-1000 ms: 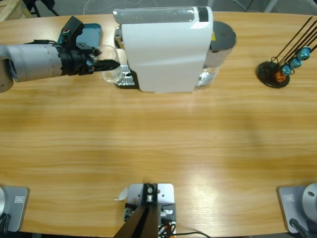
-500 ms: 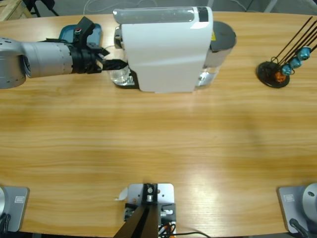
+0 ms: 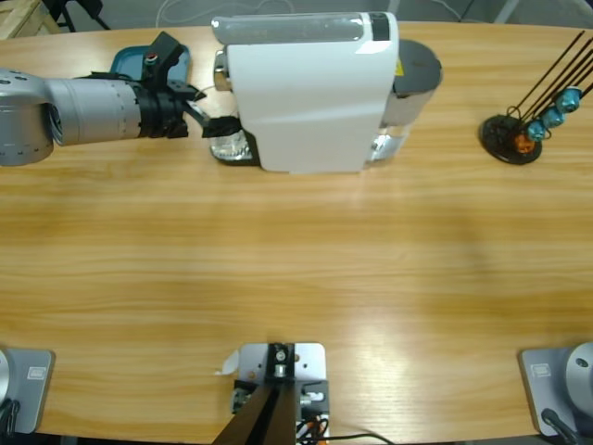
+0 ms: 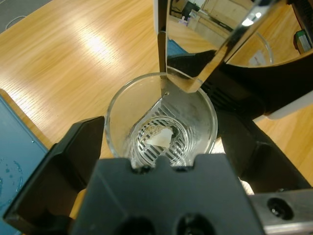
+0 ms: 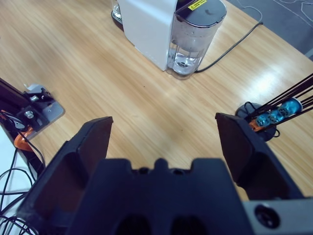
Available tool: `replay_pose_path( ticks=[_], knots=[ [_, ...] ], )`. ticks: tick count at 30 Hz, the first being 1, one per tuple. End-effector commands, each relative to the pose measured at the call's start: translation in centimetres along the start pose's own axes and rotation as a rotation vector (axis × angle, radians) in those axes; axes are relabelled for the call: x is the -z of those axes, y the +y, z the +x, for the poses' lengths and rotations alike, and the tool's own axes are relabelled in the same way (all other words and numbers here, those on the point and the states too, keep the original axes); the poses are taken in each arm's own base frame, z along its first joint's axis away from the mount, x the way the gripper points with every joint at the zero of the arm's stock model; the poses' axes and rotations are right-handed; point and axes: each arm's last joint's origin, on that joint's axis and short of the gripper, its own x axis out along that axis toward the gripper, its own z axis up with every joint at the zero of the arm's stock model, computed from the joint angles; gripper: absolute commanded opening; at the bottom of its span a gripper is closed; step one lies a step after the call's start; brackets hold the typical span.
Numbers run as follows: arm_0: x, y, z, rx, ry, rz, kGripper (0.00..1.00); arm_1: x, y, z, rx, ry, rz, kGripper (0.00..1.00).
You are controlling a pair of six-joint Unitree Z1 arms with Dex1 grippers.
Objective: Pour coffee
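the left gripper (image 4: 161, 142) rises from the six o'clock edge, its two black jaws spread on either side of a clear glass (image 4: 161, 122), close against its walls. the glass stands upright on a slotted metal grate (image 4: 159, 139) seen through its base, with a small pale glint at the centre; no liquid can be made out in it. a shiny chrome spout (image 4: 195, 54) hangs over the glass from twelve o'clock. wooden table (image 4: 83, 49) fills ten o'clock, and a blue tray (image 4: 14, 142) sits at eight o'clock.
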Motion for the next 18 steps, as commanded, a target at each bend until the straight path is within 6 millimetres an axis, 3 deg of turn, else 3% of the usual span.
replay_pose_path(
  ticks=[1,9,18],
  knots=[
    [1.3,-0.4,-0.7,-0.031,0.04,0.016,1.0,1.0,0.1,0.3,-0.004,0.014,0.018,0.908],
    [1.4,-0.7,-6.0,-0.073,-0.005,0.009,1.0,1.1,0.1,0.4,-0.009,0.018,0.016,0.908],
    [-0.5,-1.4,-15.4,-0.126,0.002,-0.058,0.997,0.9,0.2,0.9,-0.001,0.039,0.013,0.905]
  ],
)
